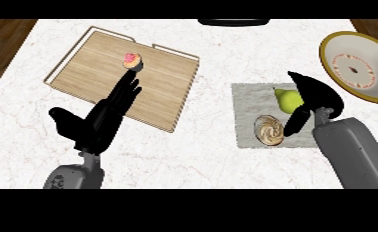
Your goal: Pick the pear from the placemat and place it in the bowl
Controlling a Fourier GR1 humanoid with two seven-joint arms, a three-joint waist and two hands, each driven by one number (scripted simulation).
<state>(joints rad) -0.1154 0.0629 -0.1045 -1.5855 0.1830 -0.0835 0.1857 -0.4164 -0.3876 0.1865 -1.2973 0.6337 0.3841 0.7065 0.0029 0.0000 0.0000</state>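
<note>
The yellow-green pear [289, 100] lies on the grey square placemat [247, 113], near the mat's upper right part, its narrow stem end pointing up and to the left. The right robot hand [319, 98] sits directly against the pear's right side: the black palm arches over it from above and right, and one dark digit [296, 121] runs down along the pear's lower right edge. The right robot hand is against the pear, which rests on the mat. Just below the pear, on the same mat, lies a small round bowl of swirled tan cream, and the dark digit's tip ends beside it.

The pear's right flank is hidden behind the hand, so how far the fingers wrap cannot be told. The cream bowl with a golden rim and a red dotted ring [355, 67] stands on the white marbled tabletop [214, 41] above and to the right of the mat; the picture's right edge cuts it off.

The right grey forearm [347, 148] rises from the lower right, angled up and left. The left robot hand [96, 118] is spread with straight fingers, reaching over the light wooden cutting board [96, 63]; its fingertips stop just below a small pink-frosted cupcake [133, 60] on the board.
</note>
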